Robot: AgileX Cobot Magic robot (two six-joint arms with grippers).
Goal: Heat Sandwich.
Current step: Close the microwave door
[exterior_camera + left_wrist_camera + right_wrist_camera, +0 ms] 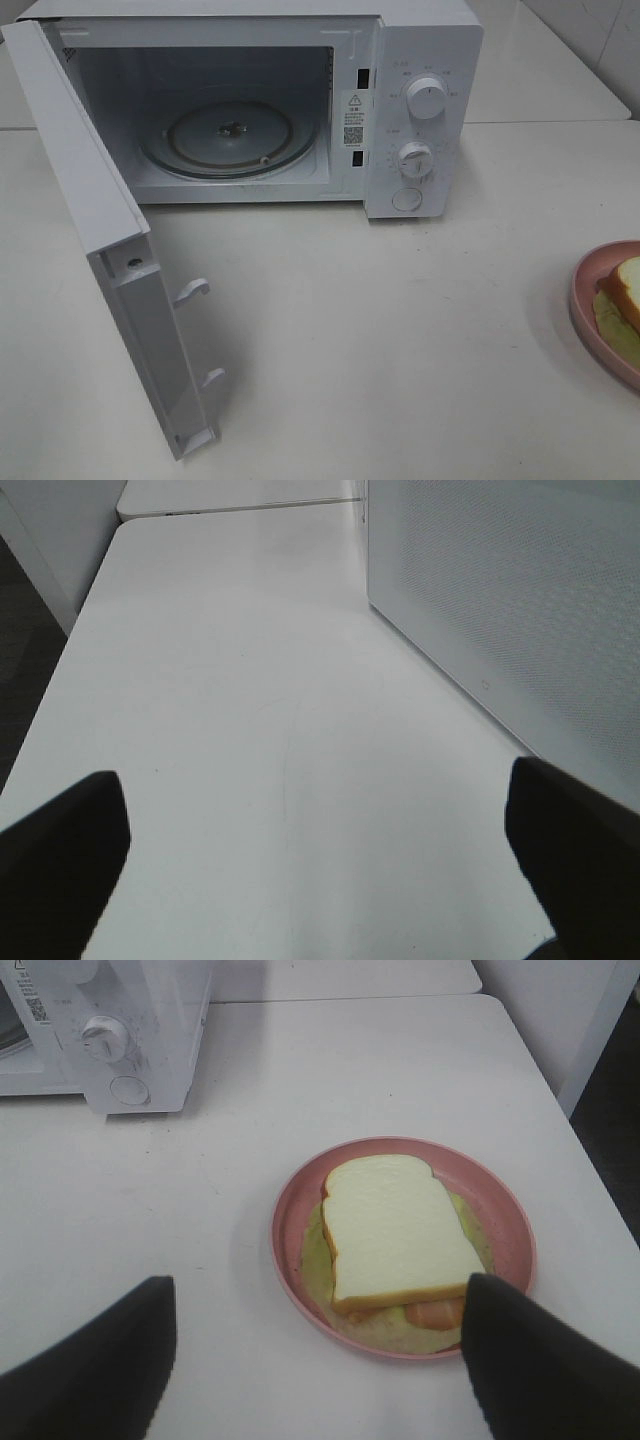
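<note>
White worktop (400, 330) holds the microwave (420, 120), door (100, 230) open. At the right edge, the sandwich (400, 1230) sits on a pink plate (510, 1220). Left gripper (320, 860) and right gripper (320, 1360) are wide apart, holding nothing.

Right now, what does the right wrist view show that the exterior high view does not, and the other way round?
Only the right wrist view shows the whole sandwich on the full round pink plate, with the open right gripper above the table in front of them. Only the exterior high view shows the microwave's open door, its empty cavity and the glass turntable; there the plate is cut off at the edge. Both show the white table and the microwave's control knobs.
</note>
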